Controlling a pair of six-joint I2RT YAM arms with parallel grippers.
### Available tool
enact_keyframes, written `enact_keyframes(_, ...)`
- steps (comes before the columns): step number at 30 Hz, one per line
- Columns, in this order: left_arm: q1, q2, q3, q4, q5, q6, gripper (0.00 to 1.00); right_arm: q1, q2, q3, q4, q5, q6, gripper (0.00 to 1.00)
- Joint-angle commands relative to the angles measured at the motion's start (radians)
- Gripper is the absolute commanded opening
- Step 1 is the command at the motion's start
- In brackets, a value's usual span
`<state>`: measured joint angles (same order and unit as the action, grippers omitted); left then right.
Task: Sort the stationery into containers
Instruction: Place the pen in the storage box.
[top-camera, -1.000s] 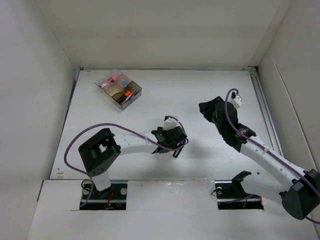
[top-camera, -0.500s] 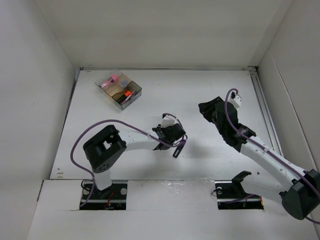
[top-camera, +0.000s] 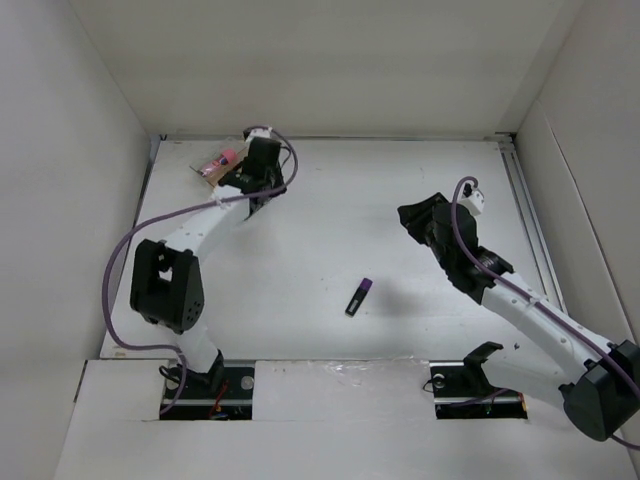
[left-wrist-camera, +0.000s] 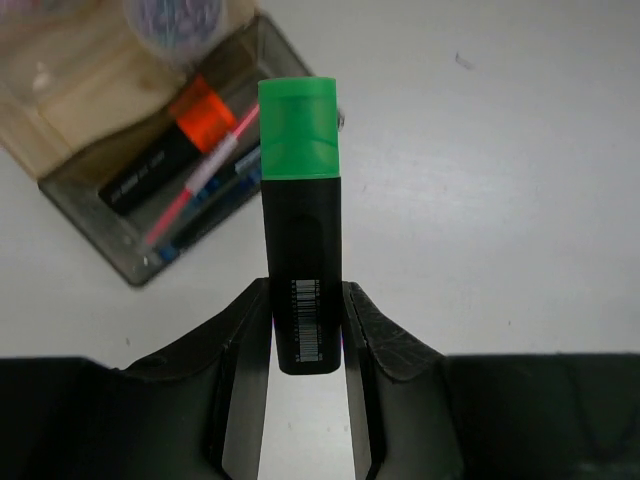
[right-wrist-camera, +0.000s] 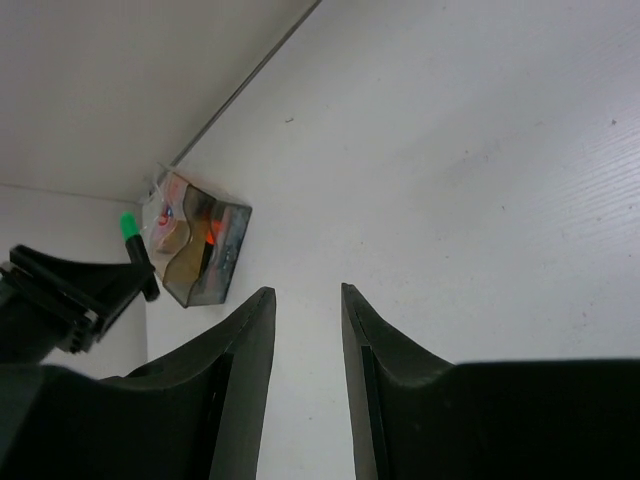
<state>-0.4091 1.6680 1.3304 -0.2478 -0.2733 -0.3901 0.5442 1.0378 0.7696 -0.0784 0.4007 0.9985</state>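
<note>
My left gripper (left-wrist-camera: 305, 330) is shut on a black highlighter with a green end (left-wrist-camera: 299, 200), held just right of the clear divided container (left-wrist-camera: 92, 212). In its near compartment lie an orange-ended highlighter (left-wrist-camera: 170, 145), a pink pen (left-wrist-camera: 195, 190) and a bluish pen (left-wrist-camera: 215, 200). From above, the left gripper (top-camera: 258, 172) covers most of the container (top-camera: 212, 172); a pink-topped bottle (top-camera: 223, 157) shows in it. A purple-ended highlighter (top-camera: 359, 296) lies mid-table. My right gripper (right-wrist-camera: 305, 300) is open and empty, hovering at the right (top-camera: 418, 216).
White walls enclose the table on three sides; the container (right-wrist-camera: 200, 250) stands near the back-left corner. A raised rail (top-camera: 528, 210) runs along the right edge. The left arm's purple cable (top-camera: 130, 250) loops out to the left.
The left gripper closed on the green-ended highlighter mid-table, then swung to the back left beside the container. The purple-ended highlighter stayed on the table. The right arm has not moved.
</note>
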Motion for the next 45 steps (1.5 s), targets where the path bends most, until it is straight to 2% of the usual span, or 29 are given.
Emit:
enact_keyframes(1,0.013,0.136,0.188,-0.144,0.117,0.131,0.02,-0.006,-0.033,0.014,0.037,0.004,-0.004,0.38)
enact_keyframes(3,0.024,0.243,0.336,-0.256,0.103,0.196,0.01,-0.006,-0.033,0.014,0.037,-0.005,-0.004,0.38)
enact_keyframes(5,0.049,0.292,0.397,-0.298,0.092,0.233,0.01,-0.006,-0.042,0.014,0.037,-0.005,-0.004,0.38)
enact_keyframes(8,0.110,0.372,0.483,-0.363,0.152,0.280,0.01,-0.006,-0.042,0.005,0.037,0.004,-0.004,0.38)
enact_keyframes(11,0.145,0.395,0.492,-0.381,0.152,0.299,0.00,-0.006,-0.042,0.005,0.037,-0.007,-0.004,0.38)
enact_keyframes(21,0.145,0.343,0.389,-0.347,0.094,0.338,0.00,-0.006,-0.042,0.005,0.037,-0.016,-0.004,0.38)
enact_keyframes(25,0.145,0.365,0.427,-0.369,0.083,0.347,0.10,-0.006,-0.042,0.005,0.037,-0.016,-0.004,0.38)
enact_keyframes(26,0.145,0.365,0.428,-0.369,0.083,0.347,0.14,-0.006,-0.042,0.005,0.037,-0.007,-0.004,0.38)
enact_keyframes(27,0.145,0.375,0.428,-0.369,0.083,0.347,0.22,-0.006,-0.042,0.005,0.037,-0.007,-0.004,0.38)
enact_keyframes(30,0.145,0.375,0.446,-0.369,0.042,0.338,0.32,-0.006,-0.022,0.005,0.046,-0.007,-0.004,0.38)
enact_keyframes(38,0.145,0.282,0.455,-0.344,-0.093,0.293,0.37,-0.006,-0.022,0.014,0.046,-0.016,-0.004,0.38)
enact_keyframes(42,0.145,0.259,0.455,-0.335,-0.188,0.261,0.46,-0.006,-0.022,0.014,0.046,-0.016,-0.004,0.38)
enact_keyframes(45,0.119,0.192,0.419,-0.309,-0.172,0.244,0.49,-0.006,-0.013,0.014,0.046,-0.016,-0.004,0.38)
